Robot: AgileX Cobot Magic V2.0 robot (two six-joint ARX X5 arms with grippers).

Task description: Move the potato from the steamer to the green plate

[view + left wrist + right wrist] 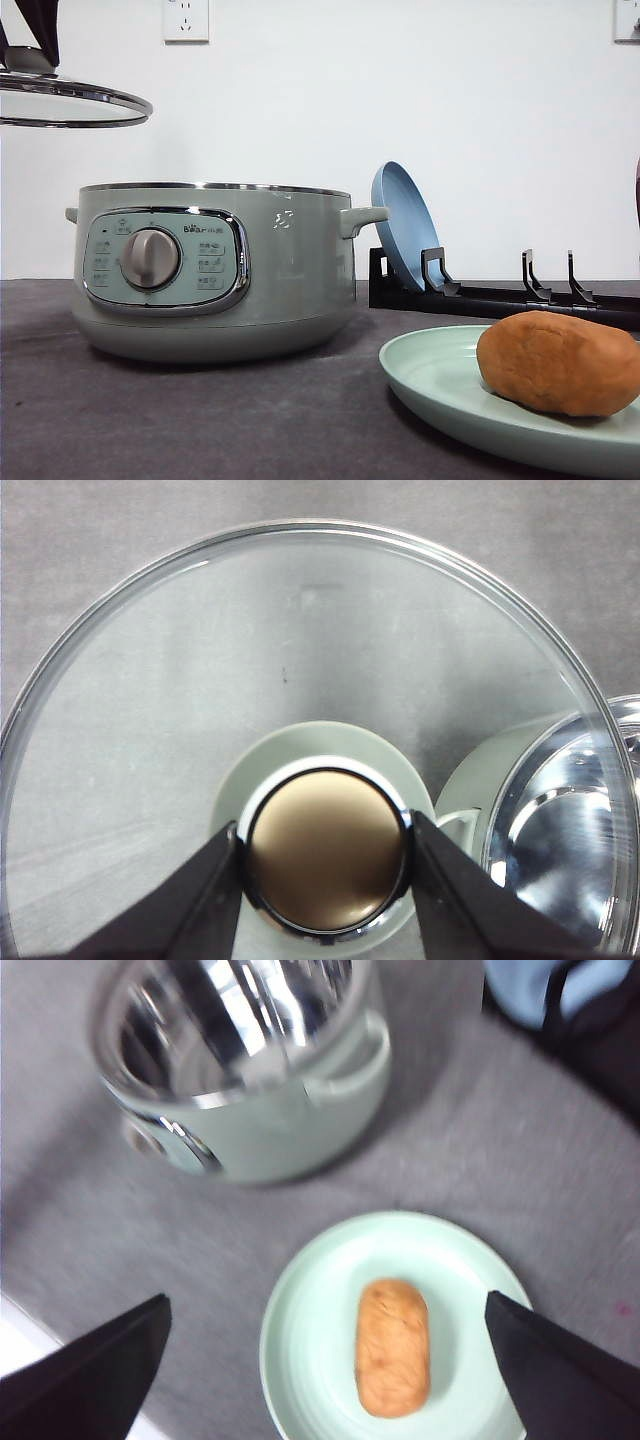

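The orange-brown potato (558, 362) lies on its side in the middle of the pale green plate (432, 381). The sage-green steamer (215, 270) stands upright and apart from the plate, open, its shiny bowl bare, its glass lid (300, 680) lifted off above it.

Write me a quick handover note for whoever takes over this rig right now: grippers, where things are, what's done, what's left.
Left gripper: shut on the knob of the glass lid, held in the air up and to the left of the steamer.
Right gripper: open, holding nothing, above the green plate.
Potato: lying on the green plate, right of the steamer.
Steamer: open, its shiny inside shows no food.
Done: the potato transfer looks complete.
Left: probably just putting the lid back or setting it down, and pulling the right arm clear.
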